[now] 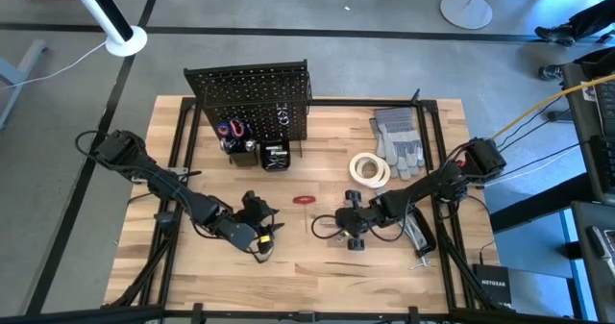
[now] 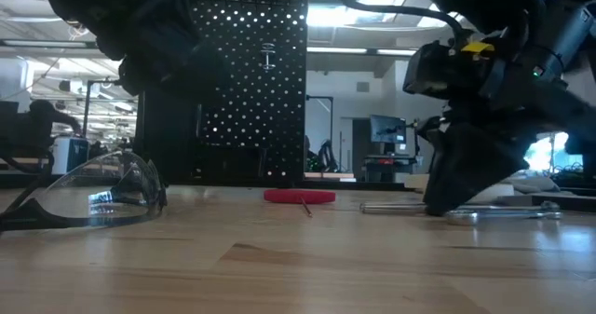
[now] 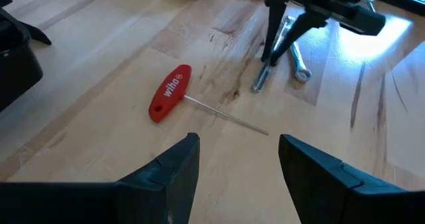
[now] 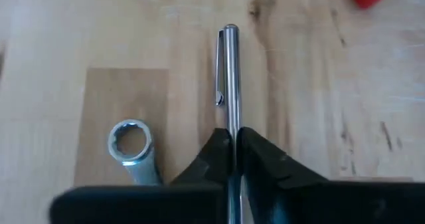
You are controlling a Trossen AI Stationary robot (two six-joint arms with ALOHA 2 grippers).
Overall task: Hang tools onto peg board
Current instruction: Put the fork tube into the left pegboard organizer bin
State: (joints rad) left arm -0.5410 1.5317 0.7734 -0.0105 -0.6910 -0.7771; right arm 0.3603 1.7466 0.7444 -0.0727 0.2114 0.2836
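Between the right claw's (image 4: 234, 147) pinching fingers, a silver pen-like tool (image 4: 230, 78) lay half hidden; a wrench (image 4: 133, 147) sat beside it, cut off. Beyond the spread left claw (image 3: 236, 161) lay a red-handled driver (image 3: 170, 92). Peg board (image 1: 252, 98) bin contents were indistinct.

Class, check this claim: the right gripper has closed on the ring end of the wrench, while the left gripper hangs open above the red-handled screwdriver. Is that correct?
Not quite. The right wrist view shows the right gripper closed on the silver pen; the wrench lies untouched beside it. The rest holds: the left gripper hangs open above the red-handled screwdriver.
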